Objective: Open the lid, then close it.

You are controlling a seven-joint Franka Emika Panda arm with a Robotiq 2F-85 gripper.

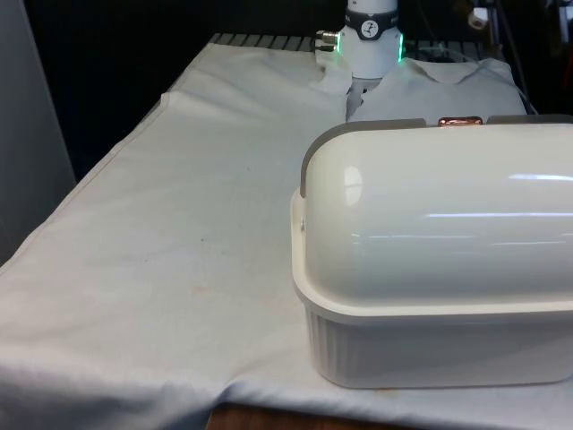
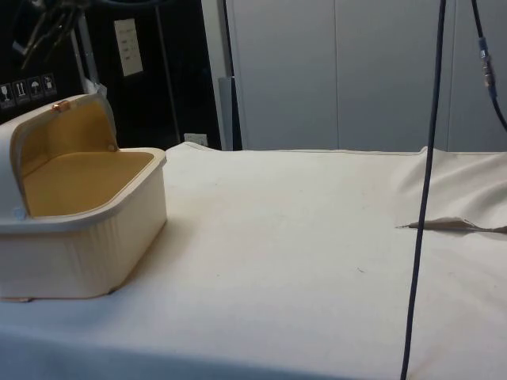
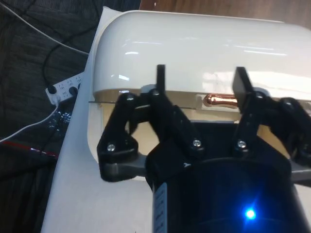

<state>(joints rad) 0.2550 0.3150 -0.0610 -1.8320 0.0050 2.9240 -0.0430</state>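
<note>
A cream bread box [image 1: 430, 340] stands at the near end of the table on the front view's right, its back to that camera. Its rounded roll lid [image 1: 439, 224] is rolled up and back. In the side view the bread box [image 2: 87, 245] is open and shows a tan inside [image 2: 79, 178]. A small copper handle [image 1: 461, 120] sits on the lid's raised edge, seen too as the handle [image 2: 61, 105] and the handle [image 3: 221, 100]. My gripper [image 3: 199, 80] hangs open over the lid's edge, nothing held. The handle lies past the fingertips [image 3: 240, 80], roughly between them.
White cloth [image 2: 301, 237] covers the table, with a raised fold [image 2: 451, 226] at one side. A dark cable [image 2: 420, 237] hangs down in front of the side camera. Beside the table's edge a power strip [image 3: 63, 87] and wires lie on the floor.
</note>
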